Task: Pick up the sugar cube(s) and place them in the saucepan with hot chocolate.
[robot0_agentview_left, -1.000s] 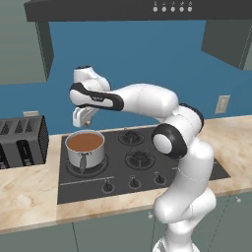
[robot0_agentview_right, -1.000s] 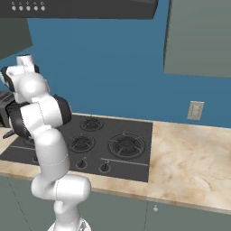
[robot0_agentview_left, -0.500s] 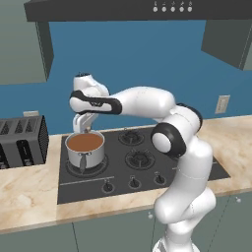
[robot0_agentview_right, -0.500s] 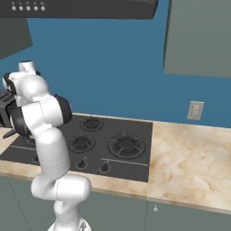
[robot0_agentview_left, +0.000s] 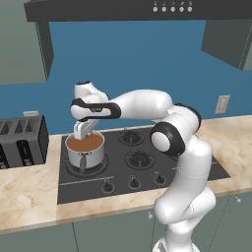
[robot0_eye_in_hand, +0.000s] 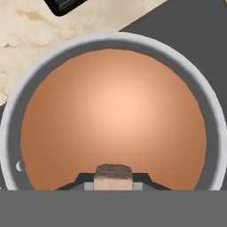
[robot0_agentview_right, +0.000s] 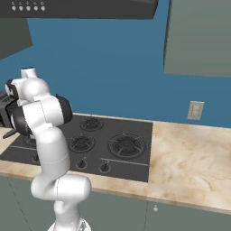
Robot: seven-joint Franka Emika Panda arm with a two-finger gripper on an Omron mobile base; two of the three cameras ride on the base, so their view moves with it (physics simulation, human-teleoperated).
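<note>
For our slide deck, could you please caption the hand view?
Jaws shut on a sugar cube directly above the saucepan of hot chocolate.

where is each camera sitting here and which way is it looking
Left base view: behind the arm's left, looking forward and down at the stovetop, saucepan and toaster; the arm rises from lower right.
Right base view: behind the arm's right, facing the stovetop and counter; the arm stands at left.
Hand view: on the hand, looking straight down into the saucepan; the tool is shut on a brownish cube.
Both base views share the stovetop.
</note>
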